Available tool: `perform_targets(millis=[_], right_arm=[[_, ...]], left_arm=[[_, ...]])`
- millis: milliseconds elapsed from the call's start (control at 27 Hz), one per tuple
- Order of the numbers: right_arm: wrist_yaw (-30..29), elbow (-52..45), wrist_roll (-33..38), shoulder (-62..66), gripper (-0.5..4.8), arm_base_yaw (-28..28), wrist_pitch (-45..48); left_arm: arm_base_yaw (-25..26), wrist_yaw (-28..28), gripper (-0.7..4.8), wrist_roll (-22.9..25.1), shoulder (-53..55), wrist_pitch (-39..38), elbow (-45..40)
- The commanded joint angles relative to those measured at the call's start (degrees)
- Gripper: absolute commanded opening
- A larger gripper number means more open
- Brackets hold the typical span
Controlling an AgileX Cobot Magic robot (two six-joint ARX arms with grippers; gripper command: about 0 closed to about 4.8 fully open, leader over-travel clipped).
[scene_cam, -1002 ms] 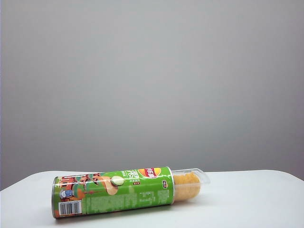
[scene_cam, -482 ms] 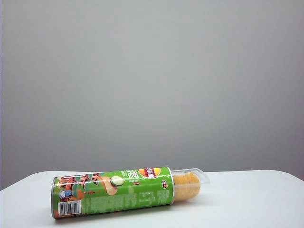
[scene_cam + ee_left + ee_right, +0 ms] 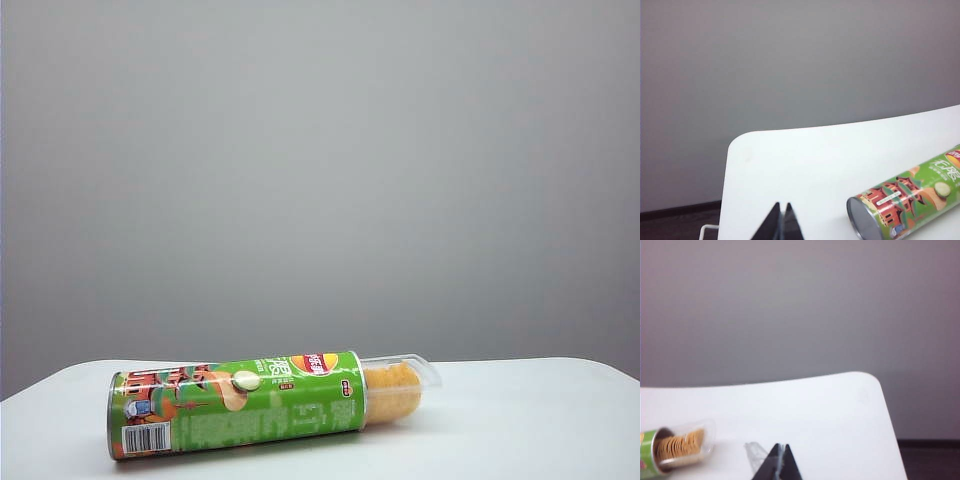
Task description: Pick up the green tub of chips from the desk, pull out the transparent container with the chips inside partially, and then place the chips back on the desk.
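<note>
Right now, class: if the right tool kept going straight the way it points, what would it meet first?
Probably nothing: the shut right tool points over bare desk toward the wall, with the transparent container off to one side.

We view low and level across the desk (image 3: pixel 520 420); both wrist cameras look outward from its near corners, sharing the green tub of chips (image 3: pixel 240 402).

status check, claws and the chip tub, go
Left claw shut, empty, clear of the tub's closed end. Right claw shut, empty, off the open end. Green tub lying on the desk, transparent container partly out, chips inside. Nothing in the way.
</note>
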Motion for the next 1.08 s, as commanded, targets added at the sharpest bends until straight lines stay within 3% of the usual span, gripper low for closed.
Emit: perform_targets(millis=[37, 148, 297, 557, 1076], right_arm=[[0.07, -0.35, 0.28, -0.02, 0.00, 0.15, -3.28], [0.72, -0.35, 1.70, 0.59, 0.00, 0.24, -6.08], [0.68, -0.35, 1.88, 0.59, 0.28, 0.20, -6.08], [0.26, -0.35, 1.86, 0.52, 0.27, 0.20, -6.05], [0.26, -0.35, 1.86, 0.50, 0.27, 0.20, -6.03]], left_arm=[[0.02, -0.04, -0.02, 0.24, 0.00, -3.72, 0.22], [0.04, -3.85, -0.01, -0.04, 0.59, -4.92, 0.22], [0.02, -2.73, 0.06, -1.29, 0.63, -4.90, 0.22], [0.02, -2.75, 0.83, -4.28, 0.61, -4.74, 0.24], [0.02, -2.78, 0.83, -4.24, 0.61, -4.68, 0.24]])
